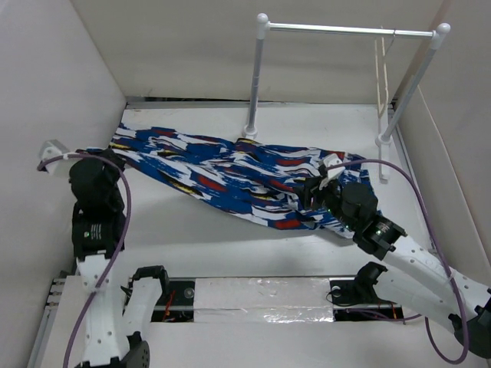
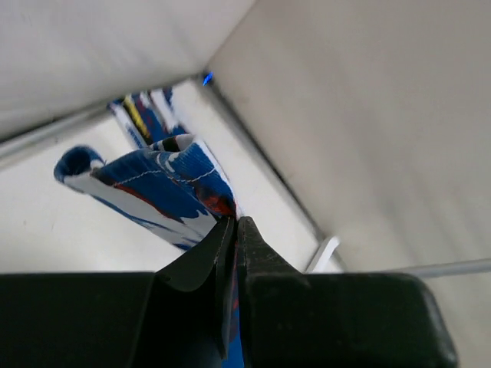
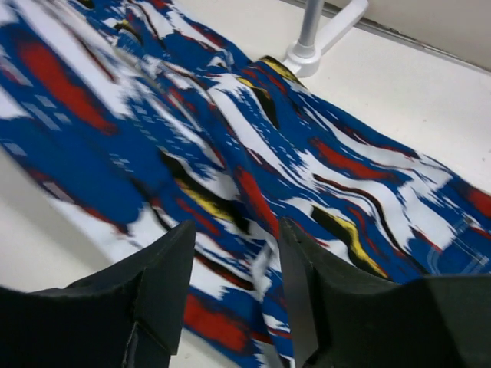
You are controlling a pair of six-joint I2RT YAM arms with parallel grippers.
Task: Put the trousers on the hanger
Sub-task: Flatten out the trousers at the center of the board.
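Note:
The blue patterned trousers (image 1: pixel 230 180) lie spread across the table from far left to right. My left gripper (image 1: pixel 110 157) is shut on their left end; in the left wrist view the cloth (image 2: pixel 153 184) is pinched between the closed jaws (image 2: pixel 234 224). My right gripper (image 1: pixel 314 193) is open just above the right part of the trousers; in the right wrist view the cloth (image 3: pixel 253 138) shows between and beyond the spread jaws (image 3: pixel 236 230). The thin beige hanger (image 1: pixel 381 77) hangs from the rail at the back right.
A white two-post rack with a metal rail (image 1: pixel 345 30) stands at the back; its left foot (image 1: pixel 250 130) touches the trousers and shows in the right wrist view (image 3: pixel 311 46). White walls close in the left, back and right sides.

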